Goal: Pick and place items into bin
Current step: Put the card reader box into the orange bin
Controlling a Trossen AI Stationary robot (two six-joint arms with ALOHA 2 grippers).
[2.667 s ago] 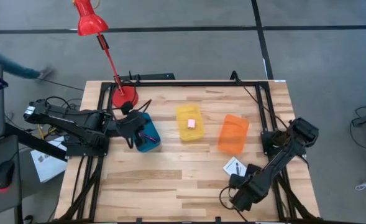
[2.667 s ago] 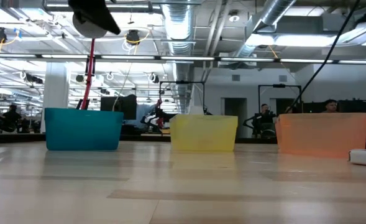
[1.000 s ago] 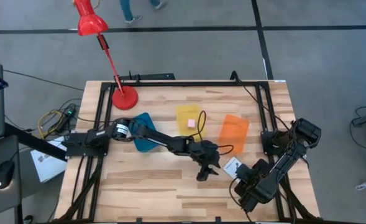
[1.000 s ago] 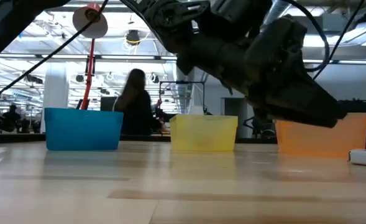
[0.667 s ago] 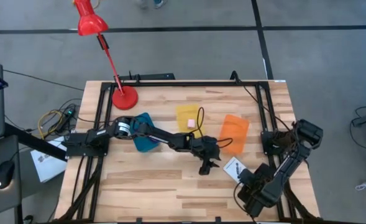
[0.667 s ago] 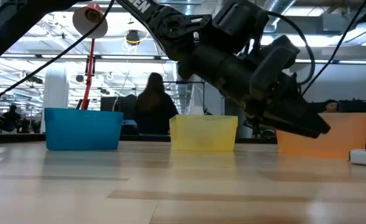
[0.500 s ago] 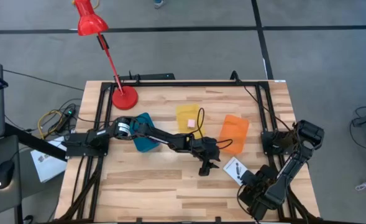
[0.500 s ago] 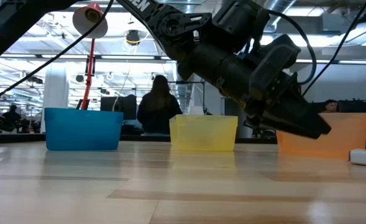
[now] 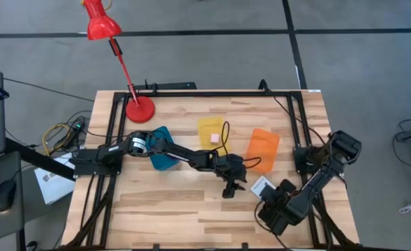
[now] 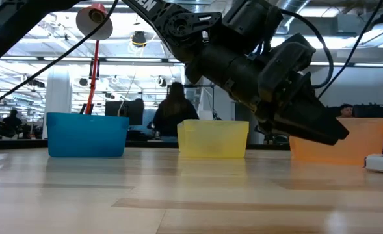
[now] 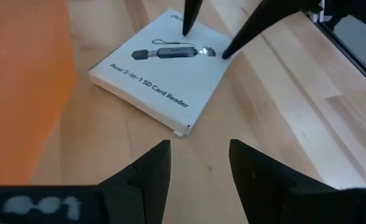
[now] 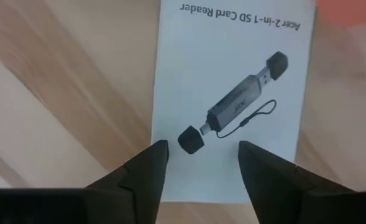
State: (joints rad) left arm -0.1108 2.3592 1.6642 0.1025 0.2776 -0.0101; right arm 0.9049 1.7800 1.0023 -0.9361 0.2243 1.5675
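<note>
Reading "Acer 2-in-1 SD Card Reader" on white card [image 12: 232, 93].

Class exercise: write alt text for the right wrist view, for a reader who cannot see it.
A flat white box printed "2-in-1 SD Card Reader" lies on the wooden table, right gripper open just above it. An orange bin shows at a corner.

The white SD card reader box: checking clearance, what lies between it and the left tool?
Only bare wooden tabletop separates box and left tool, per left wrist view.
</note>
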